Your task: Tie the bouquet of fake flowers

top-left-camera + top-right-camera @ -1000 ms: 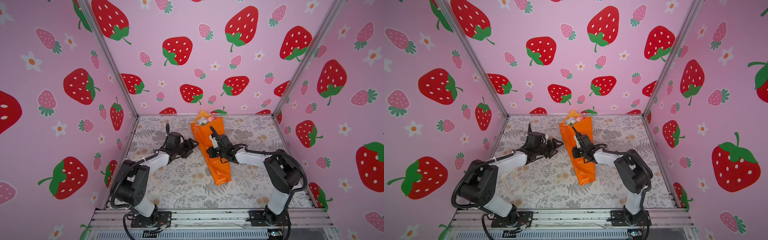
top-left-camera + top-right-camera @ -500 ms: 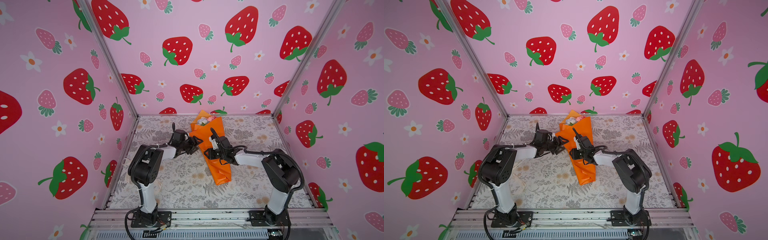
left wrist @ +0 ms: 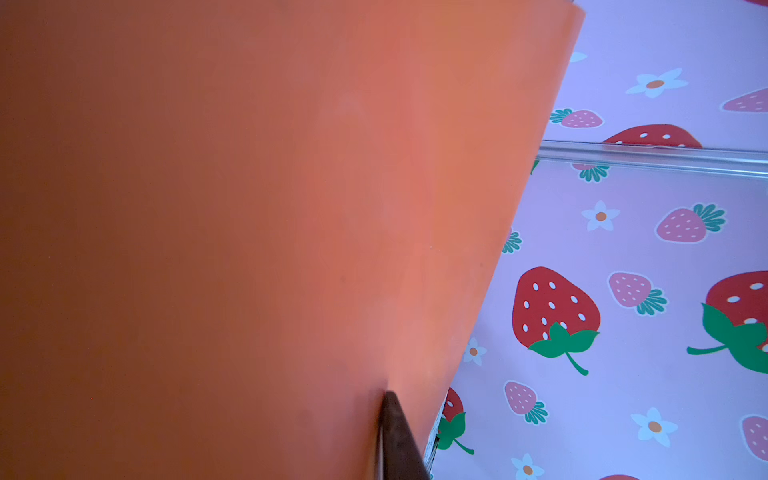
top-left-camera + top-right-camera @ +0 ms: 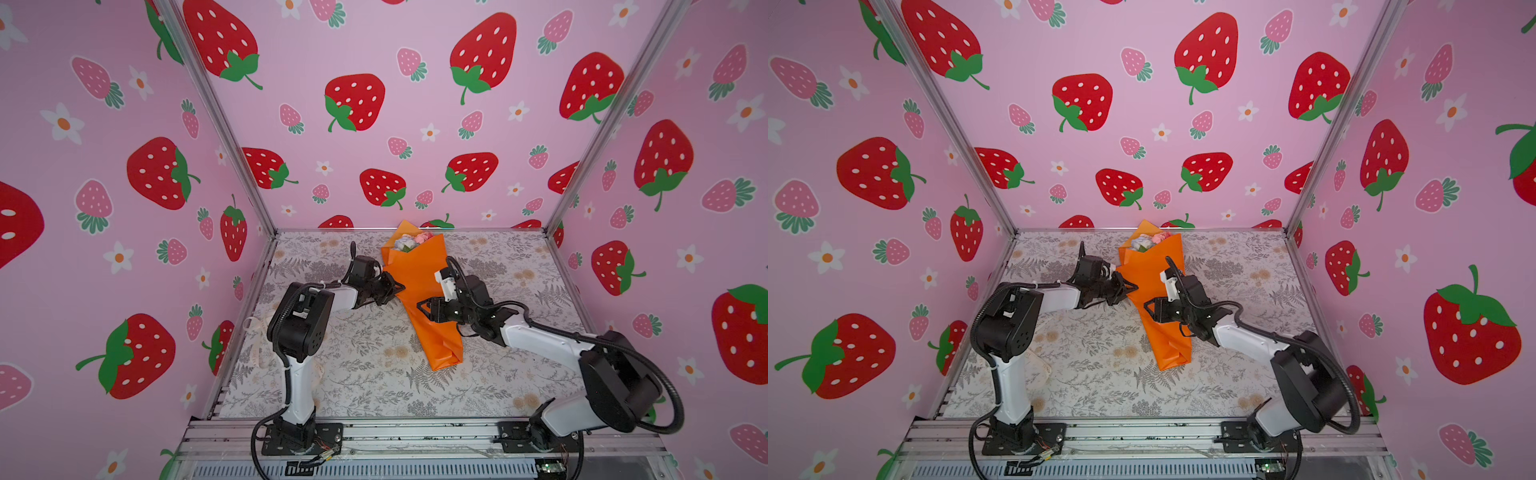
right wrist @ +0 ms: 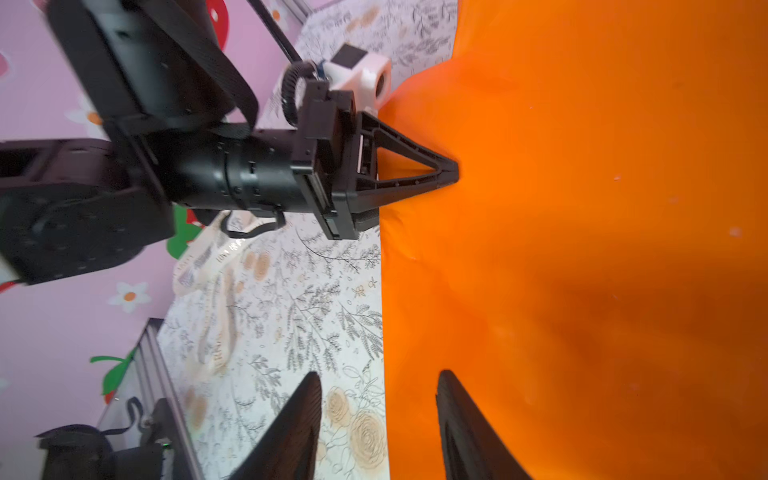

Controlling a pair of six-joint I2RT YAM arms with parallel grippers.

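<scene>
Faint printed lettering runs along the cream ribbon lying on the bench, but in the right wrist view it is too blurred to read. I can make out no other words, numbers or brands.

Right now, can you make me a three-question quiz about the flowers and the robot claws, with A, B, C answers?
1. Where do the bouquet's flowers point? A) the back wall B) the robot bases C) straight up
2. What colour is its wrapping paper? A) blue B) orange C) green
3. What is the left claw doing? A) hanging open in the air B) pinching the paper's edge C) holding a spoon

Answers: 1 A, blooms lie at the far end; 2 B, orange in every view; 3 B, its tips meet on the paper in the right wrist view.
</scene>
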